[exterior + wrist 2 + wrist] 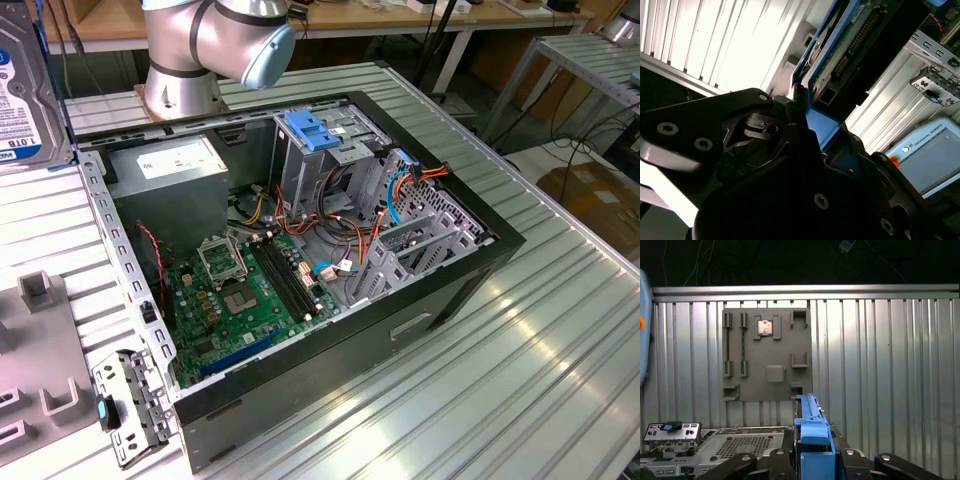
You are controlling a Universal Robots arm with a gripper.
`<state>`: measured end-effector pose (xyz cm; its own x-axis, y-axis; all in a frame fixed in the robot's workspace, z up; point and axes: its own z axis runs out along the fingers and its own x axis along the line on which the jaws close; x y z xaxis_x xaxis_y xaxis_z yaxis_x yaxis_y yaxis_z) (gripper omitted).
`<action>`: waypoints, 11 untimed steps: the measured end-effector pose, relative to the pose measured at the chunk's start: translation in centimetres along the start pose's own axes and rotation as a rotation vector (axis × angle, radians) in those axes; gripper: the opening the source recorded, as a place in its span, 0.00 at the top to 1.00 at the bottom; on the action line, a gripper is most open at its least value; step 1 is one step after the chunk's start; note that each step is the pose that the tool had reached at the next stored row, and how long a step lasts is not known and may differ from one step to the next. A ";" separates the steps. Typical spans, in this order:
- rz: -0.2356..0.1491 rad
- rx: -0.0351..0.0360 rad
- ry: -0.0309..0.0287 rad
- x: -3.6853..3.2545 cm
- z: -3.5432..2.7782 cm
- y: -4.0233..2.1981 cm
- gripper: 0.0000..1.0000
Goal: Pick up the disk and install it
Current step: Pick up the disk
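The tool (812,462) clamps the disk (18,95) by its blue frame, lifted upright at the exterior view's upper left, apparently to keep it clear of the open computer case (400,330).

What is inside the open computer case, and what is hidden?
A green motherboard, grey power supply, coloured cables and a drive cage under a blue latch; the cage's walls hide its inside.

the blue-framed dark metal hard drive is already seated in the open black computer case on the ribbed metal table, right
No. The blue-framed dark metal hard drive is not in the open black computer case; the robot's black hand is shut on it, as the first wrist view shows. The case does sit on the ribbed metal table.
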<state>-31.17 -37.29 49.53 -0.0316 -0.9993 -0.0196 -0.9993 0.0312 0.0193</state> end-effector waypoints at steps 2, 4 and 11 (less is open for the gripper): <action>0.000 0.0000 0.0000 -0.01 0.00 -0.34 0.63; 0.000 0.0001 0.0001 -0.02 -0.01 -0.63 0.63; 0.000 0.0001 0.0002 0.84 -0.03 -0.99 0.63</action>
<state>-30.20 -38.16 49.52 -0.0316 -0.9993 -0.0194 -0.9993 0.0312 0.0191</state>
